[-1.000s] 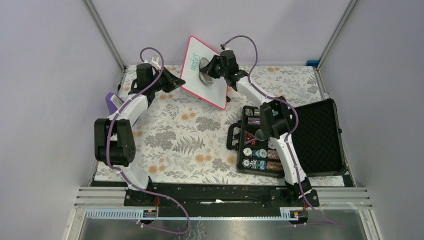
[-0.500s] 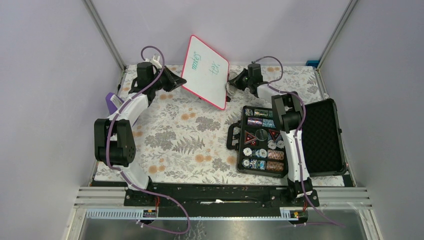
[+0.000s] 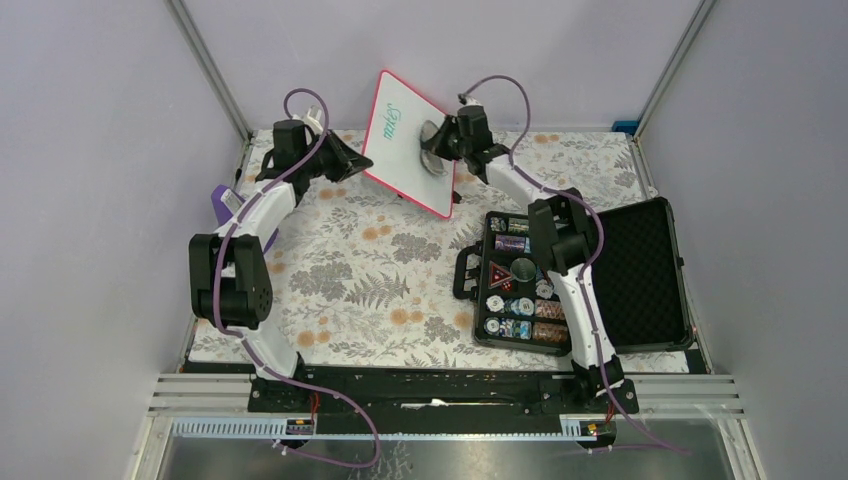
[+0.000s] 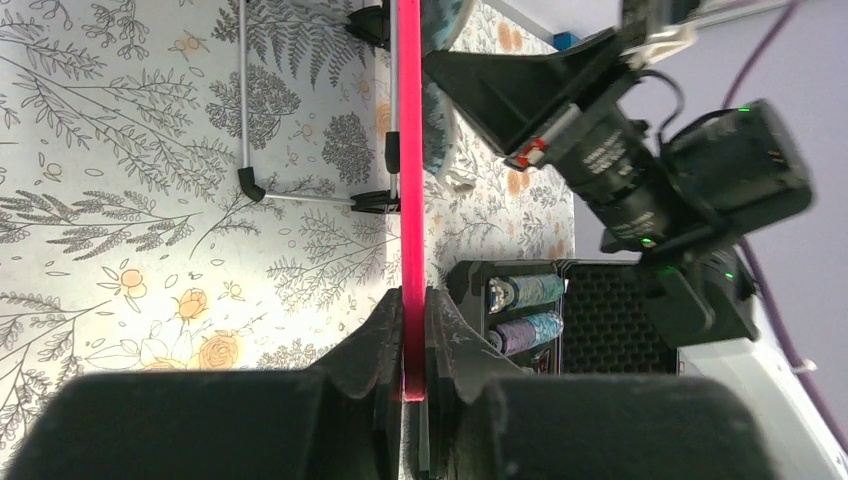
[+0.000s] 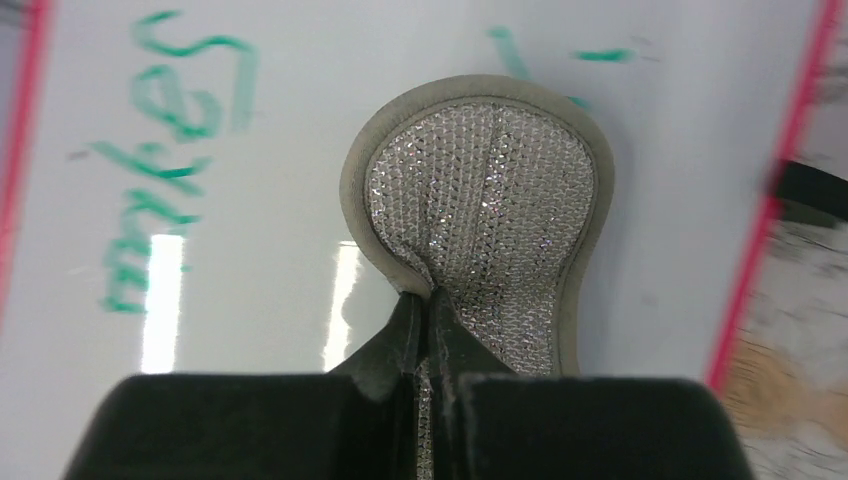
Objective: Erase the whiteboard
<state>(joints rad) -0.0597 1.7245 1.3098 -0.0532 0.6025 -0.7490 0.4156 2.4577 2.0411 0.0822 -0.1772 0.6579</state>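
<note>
Near the table's (image 3: 380,275) far edge, the left gripper (image 4: 410,318) pinched the whiteboard (image 3: 408,150) upright by its rim. The right gripper (image 5: 424,315), clamped on a pad (image 5: 480,200), pressed it beside green writing (image 5: 165,120). Hard pressure might twist the board loose.

**Work area layout: board at far centre, case at right**

The whiteboard (image 3: 408,145) stands tilted at the far centre of the table (image 3: 380,280), propped by a wire stand (image 4: 300,195) on the side away from the writing. The left gripper (image 4: 412,335) clamps the board's left rim, one finger on each face. The right gripper (image 5: 425,320) is on the board's right side and pinches a pad (image 5: 480,190) that lies flat against the board face. The handwriting (image 5: 160,170) is on that face, mostly left of the pad in the right wrist view. The open case (image 3: 580,275) lies near and right of the board. Its tray is on the left with poker chips (image 3: 520,305) in it, and its lid lies flat to the right. The right arm passes over the tray.
</note>
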